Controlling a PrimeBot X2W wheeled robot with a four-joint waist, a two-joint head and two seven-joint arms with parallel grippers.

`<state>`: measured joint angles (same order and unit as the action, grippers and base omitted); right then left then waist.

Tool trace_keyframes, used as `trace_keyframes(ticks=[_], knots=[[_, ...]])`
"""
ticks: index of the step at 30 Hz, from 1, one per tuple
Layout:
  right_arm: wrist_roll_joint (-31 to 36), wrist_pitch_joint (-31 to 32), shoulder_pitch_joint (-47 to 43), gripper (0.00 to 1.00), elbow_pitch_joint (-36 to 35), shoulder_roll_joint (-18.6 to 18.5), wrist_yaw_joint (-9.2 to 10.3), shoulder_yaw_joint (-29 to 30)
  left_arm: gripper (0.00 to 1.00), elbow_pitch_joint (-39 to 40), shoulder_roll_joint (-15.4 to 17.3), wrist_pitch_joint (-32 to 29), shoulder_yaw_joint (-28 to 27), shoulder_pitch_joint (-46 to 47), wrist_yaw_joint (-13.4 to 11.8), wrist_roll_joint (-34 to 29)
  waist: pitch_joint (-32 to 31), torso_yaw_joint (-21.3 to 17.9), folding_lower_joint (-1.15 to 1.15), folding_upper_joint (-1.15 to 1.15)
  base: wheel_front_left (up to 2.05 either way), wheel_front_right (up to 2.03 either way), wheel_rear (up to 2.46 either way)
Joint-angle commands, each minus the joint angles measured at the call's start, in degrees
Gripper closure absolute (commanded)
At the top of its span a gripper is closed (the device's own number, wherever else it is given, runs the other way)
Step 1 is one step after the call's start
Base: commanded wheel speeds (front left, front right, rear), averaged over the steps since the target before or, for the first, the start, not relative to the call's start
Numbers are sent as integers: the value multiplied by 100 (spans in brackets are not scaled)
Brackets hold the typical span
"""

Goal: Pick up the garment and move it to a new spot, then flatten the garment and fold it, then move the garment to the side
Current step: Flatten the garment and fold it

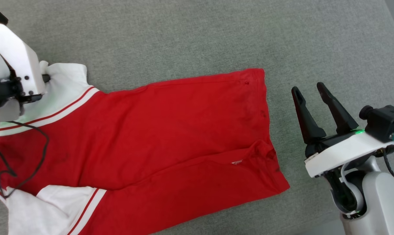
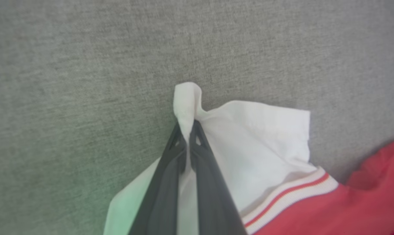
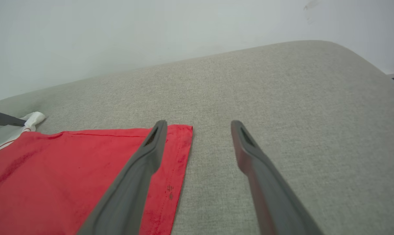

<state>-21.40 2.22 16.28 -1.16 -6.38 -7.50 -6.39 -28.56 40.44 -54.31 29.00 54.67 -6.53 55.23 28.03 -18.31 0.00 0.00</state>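
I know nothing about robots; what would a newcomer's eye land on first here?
A thin red jersey shirt with white sleeves lies spread over the grey fabric surface, across the middle of the head view. At its white sleeve on the left, the left gripper is clamped on a tuft of cloth, while the right gripper stands open to the right of the hem.

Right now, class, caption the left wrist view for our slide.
Left gripper shut on the jersey's white sleeve, pinching its edge over the grey fabric surface.

Garment (image 1: 171,130) cropped at head view's bottom and left edges.
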Motion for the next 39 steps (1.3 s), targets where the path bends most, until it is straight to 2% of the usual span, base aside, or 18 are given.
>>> trace_keyframes(ticks=[1, 6, 13, 18, 23, 29, 30, 31, 32, 39], knots=[[-223, 170, 134, 0, 111, -82, 3, 13, 100, -231, -328, 94, 115, -542, 28, 141, -95, 85, 0, 0, 0, 0, 0], [-644, 710, 365, 0, 539, -172, 3, 97, 100, -276, -394, 519, 8, -494, 65, 87, -297, 224, 0, 0, 0, 0, 0], [-1036, 2489, 1110, 0, 1640, -506, 3, 170, 100, -141, -684, 1186, -70, -247, 193, 17, -624, 689, 0, 0, 0, 0, 0], [-954, 3435, 1722, 0, 2135, -706, 3, 139, 100, 86, -929, 1407, -1, -32, 267, -71, -591, 1069, 0, 0, 0, 0, 0], [-868, 4011, 2339, 0, 2727, -800, 3, 51, 100, 329, -1099, 1535, 42, 144, 359, -105, -408, 1376, 0, 0, 0, 0, 0], [-771, 4880, 2449, 0, 3625, -634, 3, -111, 100, 414, -1177, 1708, 84, 134, 450, -137, -329, 1574, 0, 0, 0, 0, 0], [-754, 5008, 2451, 59, 3740, -630, 3, -145, 100, 413, -1178, 1744, 85, 122, 465, -151, -325, 1596, 0, 0, 0, 0, 0], [-777, 5047, 2461, 85, 3785, -599, 3, -177, 100, 410, -1174, 1772, 91, 106, 479, -155, -323, 1613, 0, 0, 0, 0, 0], [-813, 5088, 2490, 100, 3826, -587, 3, -187, 100, 405, -1167, 1784, 95, 93, 497, -156, -321, 1627, 0, 0, 0, 0, 0], [-765, 4588, 2894, 100, 3546, -870, 3, -243, 100, 251, -1166, 2137, -26, -41, 533, -128, -485, 1664, 0, 0, 0, 0, 0]])
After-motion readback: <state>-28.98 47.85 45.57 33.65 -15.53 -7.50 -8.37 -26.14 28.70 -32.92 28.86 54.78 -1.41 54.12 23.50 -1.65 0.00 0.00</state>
